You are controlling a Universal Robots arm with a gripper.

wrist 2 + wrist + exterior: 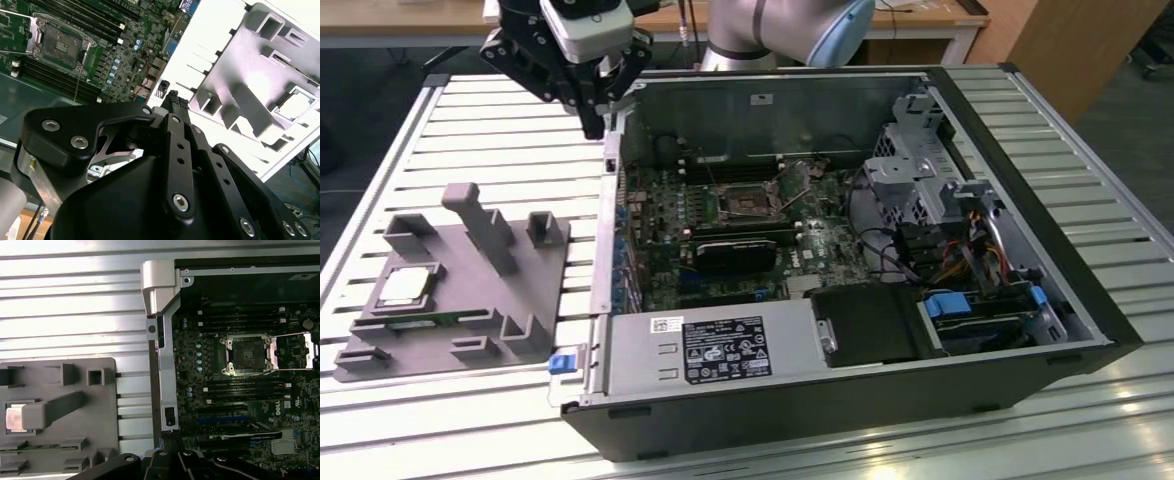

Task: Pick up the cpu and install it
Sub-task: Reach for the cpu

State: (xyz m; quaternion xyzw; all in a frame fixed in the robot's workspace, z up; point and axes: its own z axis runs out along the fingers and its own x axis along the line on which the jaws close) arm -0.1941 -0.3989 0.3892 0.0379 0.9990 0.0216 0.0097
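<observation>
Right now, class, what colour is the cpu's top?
The cpu is silvery-grey on top, best seen in the exterior view.

In the first wrist view a grey post (52, 409) of the fixture block (100, 407) covers part of the cpu (13, 418). In the exterior view the arm (781, 30) is cut off at twelve o'clock, while in the second wrist view the black body of the gripper (175, 100) blocks part of the slatted table (210, 50).
</observation>
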